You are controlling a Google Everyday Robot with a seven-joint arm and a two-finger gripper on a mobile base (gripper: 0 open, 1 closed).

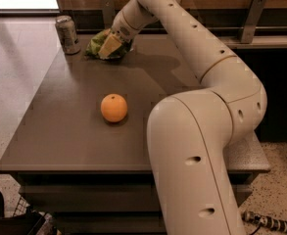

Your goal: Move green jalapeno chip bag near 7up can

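The green jalapeno chip bag (95, 42) lies at the far left of the grey table (74, 131), a short gap to the right of the 7up can (67, 34). The can stands upright at the table's far left corner. My gripper (109, 45) is down on the bag's right part and covers much of it. The white arm reaches over from the right side of the table.
An orange ball (114, 107) sits on the middle of the table, nearer than the bag. A wooden wall with metal brackets (251, 16) runs behind the table. The arm's big lower links (197, 155) fill the front right. Tiled floor lies to the left.
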